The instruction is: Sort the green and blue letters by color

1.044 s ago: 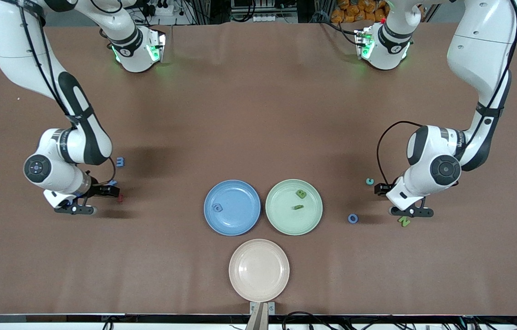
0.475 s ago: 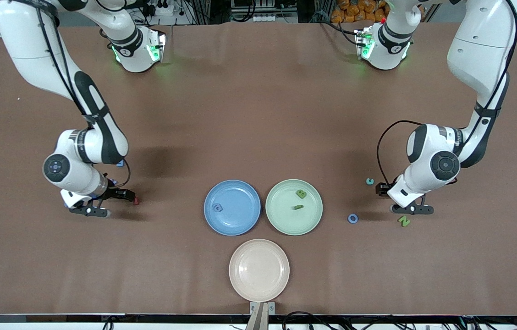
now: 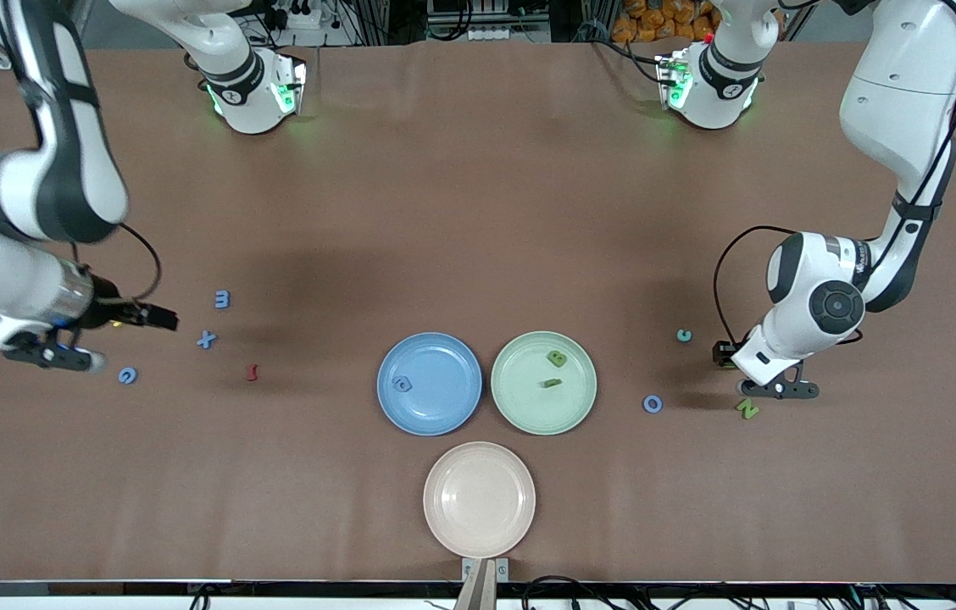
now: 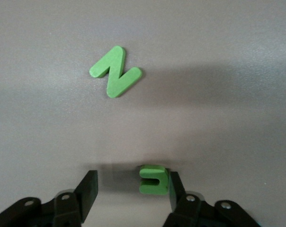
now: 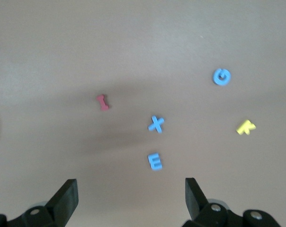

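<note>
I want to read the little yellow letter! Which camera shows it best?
The right wrist view: the yellow letter lies in plain sight on the table, looking like a K. In the front view the right arm hides it, and the left wrist view misses it.

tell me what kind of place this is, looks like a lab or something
Most likely a robotics lab or data-collection bench: two white arms are mounted at the top edge of a brown-covered table, cables and power strips run along its edge, and foam letters and colored plates are laid out as a sorting exercise.

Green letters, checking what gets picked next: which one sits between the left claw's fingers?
The small green letter between the left claw fingers, touching one finger. The green N lies apart on the table; two more already lie in the green plate.
</note>
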